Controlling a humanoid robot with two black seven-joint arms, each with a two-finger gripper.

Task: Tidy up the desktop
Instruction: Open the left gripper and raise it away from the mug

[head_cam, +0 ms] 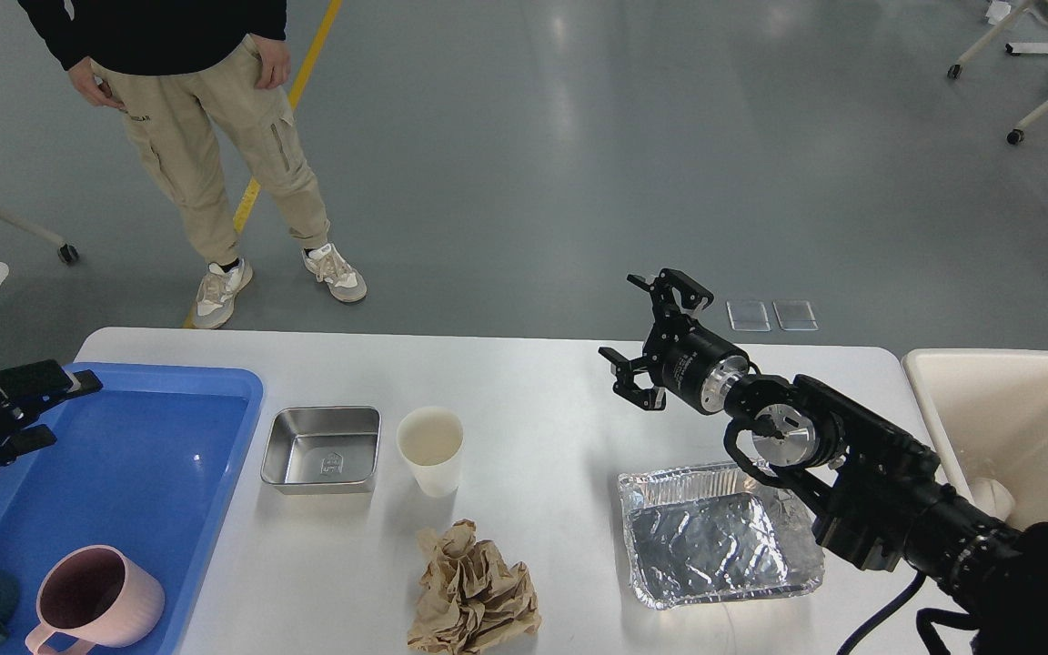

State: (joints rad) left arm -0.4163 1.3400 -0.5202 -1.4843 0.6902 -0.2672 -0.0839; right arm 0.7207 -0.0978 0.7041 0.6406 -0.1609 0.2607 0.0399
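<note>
Desktop: blue tray, steel tin, cup, paper wad, foil tray.

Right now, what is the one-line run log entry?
left gripper: open, over blue tray | right gripper: open, empty | desktop: paper wad uncleared

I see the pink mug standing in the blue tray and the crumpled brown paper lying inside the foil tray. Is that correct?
Not quite. The head view shows the crumpled brown paper lying on the desktop, left of the foil tray, not inside it. The pink mug does stand in the blue tray.
</note>
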